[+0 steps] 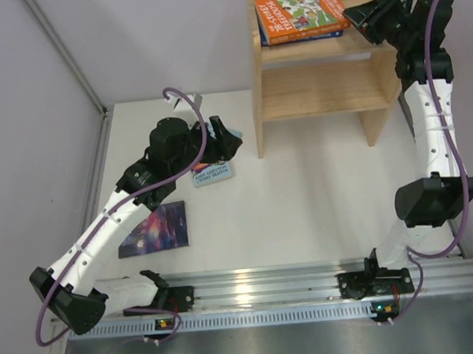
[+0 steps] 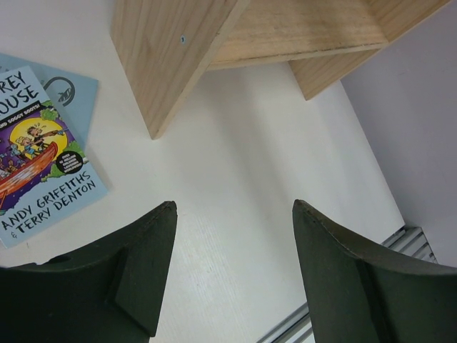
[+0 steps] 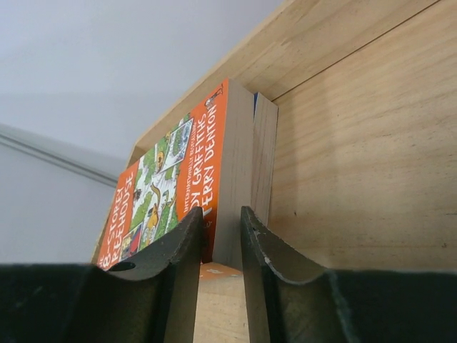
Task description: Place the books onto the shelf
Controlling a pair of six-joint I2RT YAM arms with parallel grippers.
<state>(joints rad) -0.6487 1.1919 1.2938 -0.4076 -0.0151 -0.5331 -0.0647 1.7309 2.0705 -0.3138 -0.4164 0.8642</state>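
On table [image 1: 304,204], left arm [image 1: 109,228] half-hides light blue book [image 1: 213,175].

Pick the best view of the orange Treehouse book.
Top external: orange book shows most of its cover, flat on the shelf. Right wrist sees only its page edge and slanted cover. Left wrist misses it.

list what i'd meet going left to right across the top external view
dark galaxy book -> light blue book -> shelf, at its left side panel -> orange book on the top level -> right end effector
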